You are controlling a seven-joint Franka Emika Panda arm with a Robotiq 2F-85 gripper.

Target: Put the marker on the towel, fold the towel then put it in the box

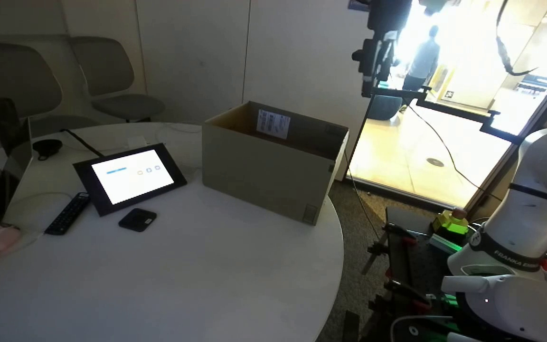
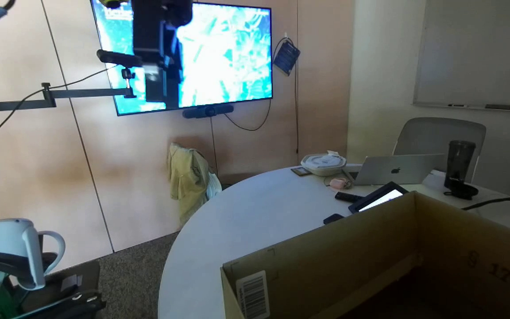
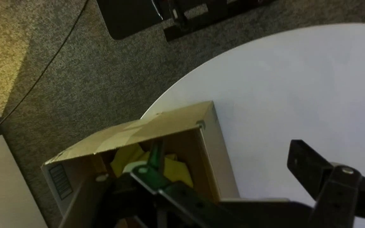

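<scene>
Gripper [image 3: 227,151] released, jaws spread wide; below me, rect. cardboard box [image 1: 268,172] w/ rumpled yellow towel [image 3: 178,171] inside, on curved-edge white tbl [image 1: 216,270].

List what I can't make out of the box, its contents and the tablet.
Box: cut off by bottom and right edges, in an exterior view.
Towel: partly hidden by a gripper finger in the wrist view.
Marker: seen in no view; the towel's folds may hide it.
Tablet screen: text too small to read in an exterior view.
</scene>
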